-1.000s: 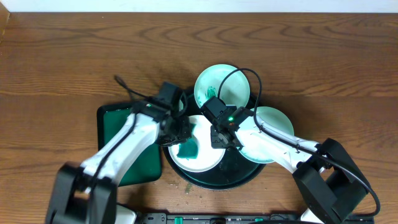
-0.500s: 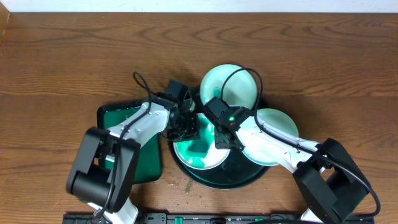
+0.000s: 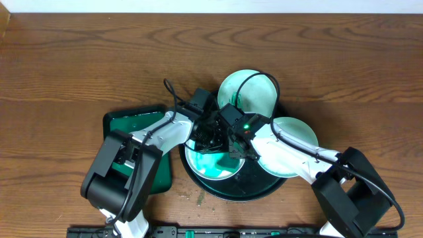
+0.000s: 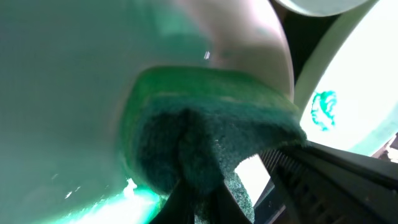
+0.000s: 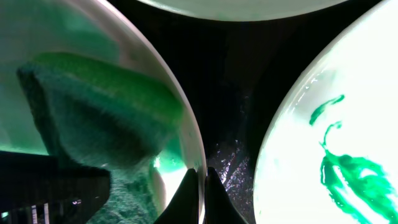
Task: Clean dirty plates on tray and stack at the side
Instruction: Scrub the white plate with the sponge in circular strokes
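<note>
Squeezing left fingers (image 4: 189, 211) together on a soft green sponge with dark scouring face (image 4: 205, 130), pressing it onto the near-left round white teal-tinted plate (image 3: 209, 168). Pinching right fingers (image 5: 185, 202) shut on that same plate's rim, thin edge running straight in between the two tips, sponge lying just beside them on the plate face. Steadying it on the large round black-green raised-rim tray (image 3: 251, 185), by the look of it; flat or tilted, not telling.

Sharing the tray with two more white teal-tinted plates: back plate (image 3: 248, 89) and right plate (image 3: 296, 129). Showing a green smear on the right one in the right wrist view, apart from the fingers across a strip of glistening bare tray.

Judging plates as stiff, light, smooth and probably slick, likely brittle if dropped or knocked against a neighbour. Taking hold at the rim only; centre offering nothing to pinch. Expecting sliding under scrub pressure without a firm rim pinch. Judging sponge as squashy, folding around the tips, wanting a deep bite.

Noting smaller green rectangular tray (image 3: 129, 129) just left of the round one on brown wooden table (image 3: 79, 59); nothing stacked at the side yet.
</note>
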`<action>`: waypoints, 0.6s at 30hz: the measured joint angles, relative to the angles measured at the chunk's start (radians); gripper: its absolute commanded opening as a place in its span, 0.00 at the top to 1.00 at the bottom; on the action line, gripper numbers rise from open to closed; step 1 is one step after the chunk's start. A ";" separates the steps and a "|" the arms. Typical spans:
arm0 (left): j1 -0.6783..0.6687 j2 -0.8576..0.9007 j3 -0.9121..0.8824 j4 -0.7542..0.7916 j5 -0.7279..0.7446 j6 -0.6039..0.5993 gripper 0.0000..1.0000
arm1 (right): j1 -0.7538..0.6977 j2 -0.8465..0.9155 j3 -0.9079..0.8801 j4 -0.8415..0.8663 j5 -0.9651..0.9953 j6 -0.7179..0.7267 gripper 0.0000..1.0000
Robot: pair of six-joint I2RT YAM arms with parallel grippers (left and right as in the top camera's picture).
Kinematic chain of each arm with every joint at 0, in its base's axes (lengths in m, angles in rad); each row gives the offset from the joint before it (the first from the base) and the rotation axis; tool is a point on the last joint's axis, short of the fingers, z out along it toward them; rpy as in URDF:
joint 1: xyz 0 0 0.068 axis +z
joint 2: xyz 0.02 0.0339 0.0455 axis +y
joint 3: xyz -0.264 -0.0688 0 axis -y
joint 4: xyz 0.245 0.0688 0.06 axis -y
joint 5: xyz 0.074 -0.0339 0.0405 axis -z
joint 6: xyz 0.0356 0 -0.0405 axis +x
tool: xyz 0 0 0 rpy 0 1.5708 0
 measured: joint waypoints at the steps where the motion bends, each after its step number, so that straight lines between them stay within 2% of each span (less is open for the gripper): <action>1: 0.004 0.000 0.004 -0.015 -0.006 0.000 0.93 | 0.000 0.000 0.000 0.000 0.000 0.000 0.99; 7: 0.062 -0.017 0.019 -0.126 -0.096 -0.003 0.93 | 0.003 0.000 0.000 0.027 -0.035 0.001 0.99; 14: 0.077 -0.041 0.031 -0.185 -0.232 -0.023 0.93 | 0.008 -0.001 0.006 0.047 -0.076 0.001 0.99; 18: 0.077 -0.055 0.042 -0.227 -0.361 -0.066 0.93 | 0.014 -0.002 0.008 0.046 -0.084 0.001 0.99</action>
